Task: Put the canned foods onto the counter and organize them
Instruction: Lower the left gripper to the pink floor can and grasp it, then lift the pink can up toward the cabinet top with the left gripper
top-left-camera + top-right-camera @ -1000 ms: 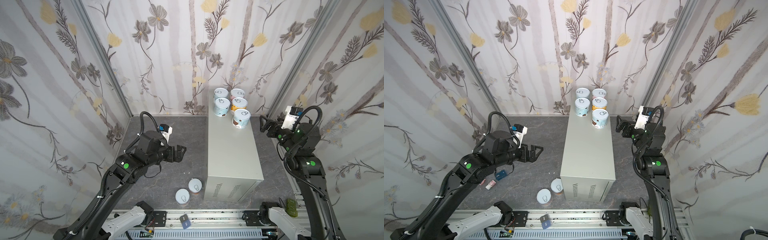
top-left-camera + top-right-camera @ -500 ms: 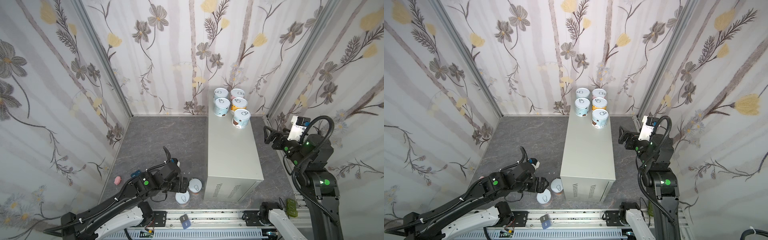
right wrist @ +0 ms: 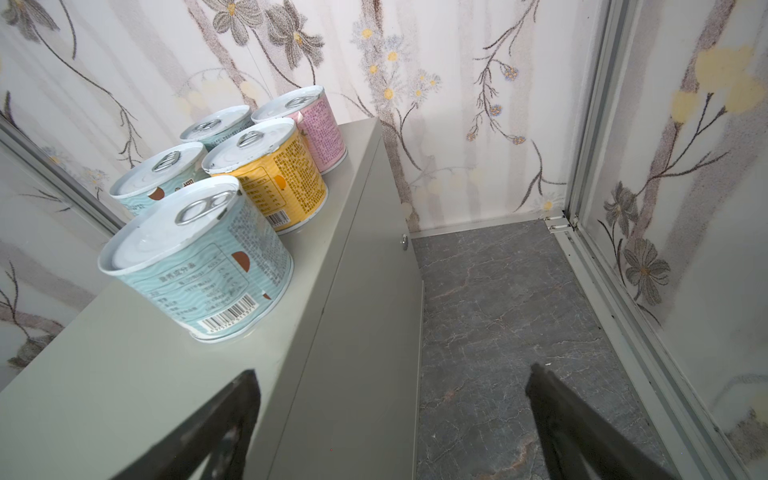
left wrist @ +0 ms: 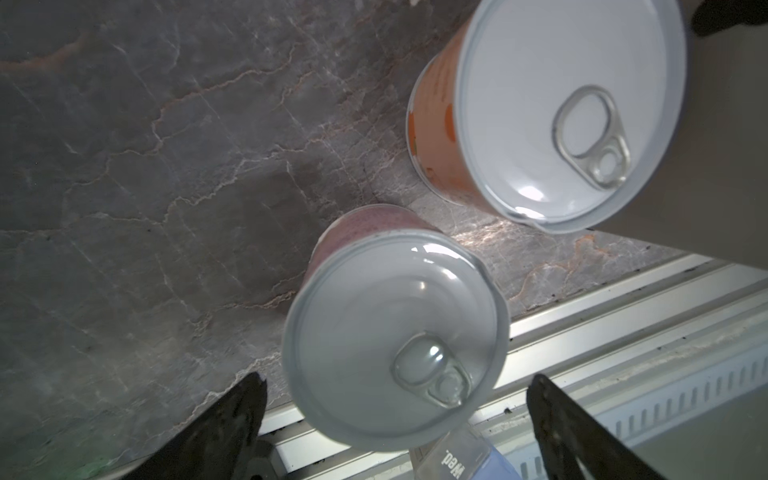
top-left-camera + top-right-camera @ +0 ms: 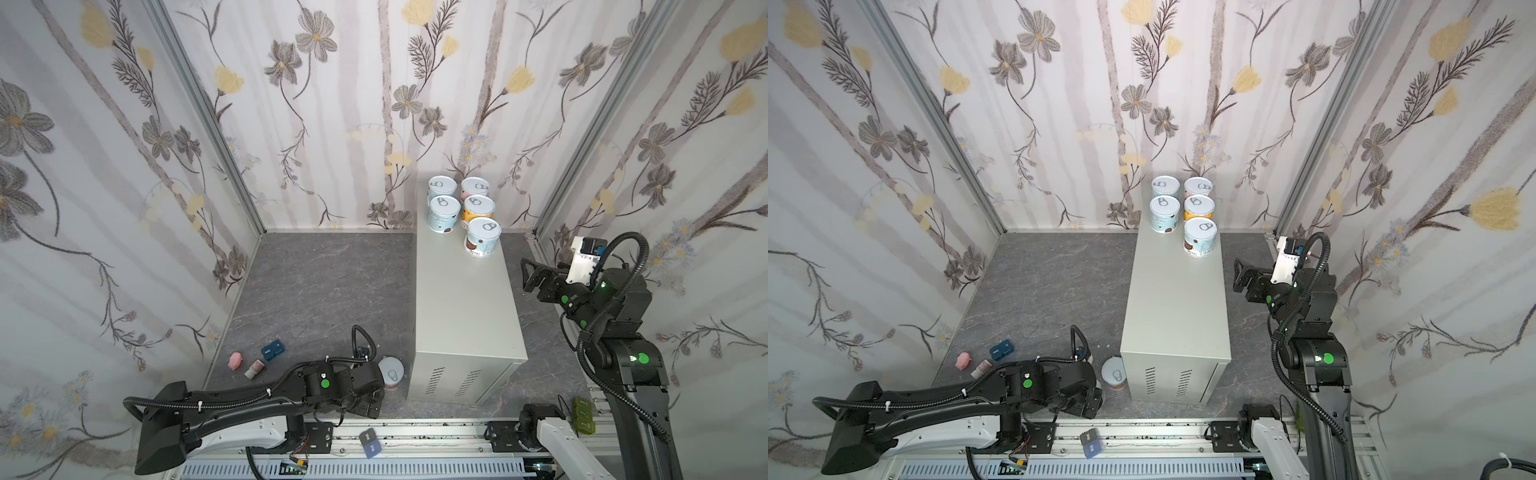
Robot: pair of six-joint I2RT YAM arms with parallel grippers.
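Low down, holds left fingers (image 4: 224, 432) wide apart, gripping nothing, flanking upright pink can (image 4: 395, 340) on floor (image 4: 166, 166) beside orange can (image 4: 569, 116). Holds right fingers (image 3: 216, 432) wide, empty, beside desk (image 5: 465, 311) bearing five cans (image 5: 444, 210).

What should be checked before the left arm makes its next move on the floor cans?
1. Left gripper open: ok, jaws stand wide apart.
2. Pink can upright and centred between the fingers: ok.
3. Fingers below the lid rim: cannot tell.
4. Orange can clear of the pink one: ok, apart but close.
5. Free room on the counter: ok, five cans cluster at its far end.
6. Right gripper out of the way: ok, open, empty, beside the counter.
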